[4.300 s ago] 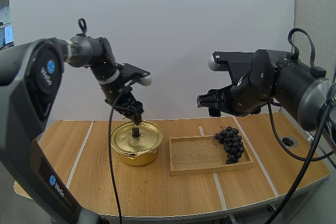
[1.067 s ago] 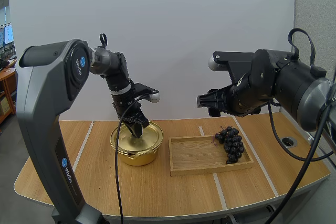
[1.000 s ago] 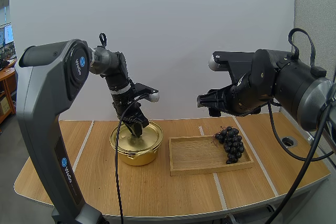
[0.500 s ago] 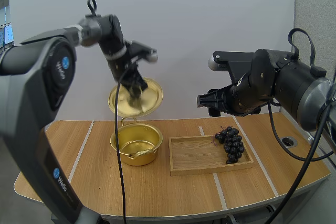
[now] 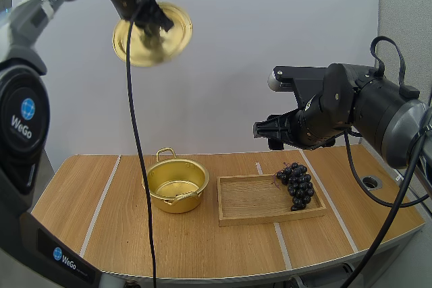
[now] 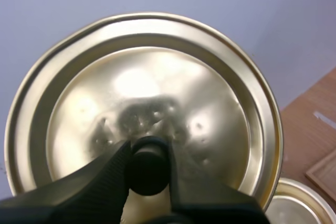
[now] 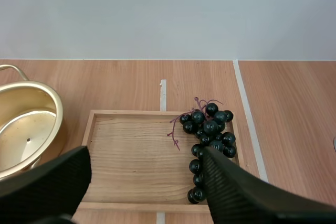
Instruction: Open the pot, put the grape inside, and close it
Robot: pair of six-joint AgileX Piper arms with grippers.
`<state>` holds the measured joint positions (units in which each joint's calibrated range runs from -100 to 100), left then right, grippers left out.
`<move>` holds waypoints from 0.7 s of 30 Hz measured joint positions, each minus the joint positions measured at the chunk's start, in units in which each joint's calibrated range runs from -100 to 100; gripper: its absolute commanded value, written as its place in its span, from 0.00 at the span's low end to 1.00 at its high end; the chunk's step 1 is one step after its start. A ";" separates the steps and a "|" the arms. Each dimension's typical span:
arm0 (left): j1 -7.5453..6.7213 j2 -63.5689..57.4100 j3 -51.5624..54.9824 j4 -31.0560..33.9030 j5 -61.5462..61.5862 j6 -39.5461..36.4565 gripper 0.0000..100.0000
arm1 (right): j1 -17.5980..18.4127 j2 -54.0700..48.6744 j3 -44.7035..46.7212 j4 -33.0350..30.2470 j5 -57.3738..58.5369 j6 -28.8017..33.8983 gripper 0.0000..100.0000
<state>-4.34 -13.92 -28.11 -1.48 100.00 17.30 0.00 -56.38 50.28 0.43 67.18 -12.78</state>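
The gold pot stands uncovered on the table, left of the wooden tray. Its gold lid hangs tilted high above the table, my left gripper shut on its black knob. In the left wrist view my left gripper pinches that knob against the lid. A bunch of dark grapes lies at the tray's right end. My right gripper hovers open above the tray; in its own view the right gripper stands wide over the tray beside the grapes.
The pot sits close to the tray's left edge, with one handle toward the back. A round hole is set in the tabletop at the far right. Bare wood lies in front of the pot and tray.
My left gripper closed on the knob, lifted the lid off the pot and carried it up and left, high above the table. The right arm has stayed still.
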 measured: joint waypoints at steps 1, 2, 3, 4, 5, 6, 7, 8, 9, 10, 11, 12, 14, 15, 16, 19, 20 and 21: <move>0.00 -0.40 -3.40 0.29 0.00 -1.16 0.00 | 0.00 0.00 0.00 0.00 0.00 0.00 1.00; 0.00 -0.44 -5.31 0.44 0.00 -1.79 0.00 | 0.00 0.00 0.00 0.00 0.00 0.00 1.00; 0.00 -0.58 -7.93 0.72 0.00 -2.68 0.00 | 0.00 0.00 0.00 0.00 0.00 0.00 1.00; 0.00 -0.58 -9.93 1.14 0.00 -3.31 0.00 | 0.00 0.00 0.00 0.00 0.00 0.00 1.00; 0.00 -0.58 -12.23 1.48 0.00 -4.08 0.00 | 0.00 0.00 0.00 0.00 0.00 0.00 1.00; 0.00 -0.70 -13.07 1.48 0.00 -4.37 0.00 | 0.00 0.00 0.00 0.00 0.00 0.00 1.00; 0.00 -0.70 -15.92 1.79 0.00 -5.12 0.00 | 0.00 0.00 0.00 0.00 0.00 0.00 1.00; 0.00 -0.80 -16.69 1.79 0.00 -5.40 0.00 | 0.00 0.00 0.00 0.00 0.00 0.00 1.00; 0.00 -0.80 -19.18 2.07 0.00 -6.06 0.00 | 0.00 0.00 0.00 0.00 0.00 0.00 1.00; 0.00 -0.80 -19.51 2.07 0.00 -6.17 0.00 | 0.00 0.00 0.00 0.00 0.00 0.00 1.00; 0.00 -0.80 -20.75 2.24 0.00 -6.48 0.00 | 0.00 0.00 0.00 0.00 0.00 0.00 1.00; 0.00 -0.80 -21.05 2.37 0.00 -6.64 0.00 | 0.00 0.00 0.00 0.00 0.00 0.00 1.00; 0.00 -0.80 -23.15 2.66 0.00 -6.96 0.00 | 0.00 0.00 0.00 0.00 0.00 0.00 1.00; 0.00 -0.83 -24.36 2.79 0.00 -7.09 0.00 | 0.00 0.09 0.00 0.00 0.00 0.00 1.00; 0.00 -0.83 -25.30 2.94 0.00 -7.13 0.00 | 0.00 0.09 0.00 0.00 0.00 0.00 1.00; 0.00 -0.83 -26.29 3.17 -1.40 -7.22 0.00 | 0.00 1.52 0.00 -1.61 0.00 1.55 1.00; 0.00 -0.83 -26.29 3.27 -2.30 -7.26 0.00 | 0.00 2.46 0.00 -2.97 0.00 2.61 1.00; 0.00 -0.83 -26.40 3.27 -2.75 -7.26 0.00 | -0.01 3.76 0.00 -4.71 0.00 4.14 1.00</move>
<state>-4.34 -14.75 -54.52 1.79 97.25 10.04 -0.01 -52.62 50.28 -4.28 67.18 -8.63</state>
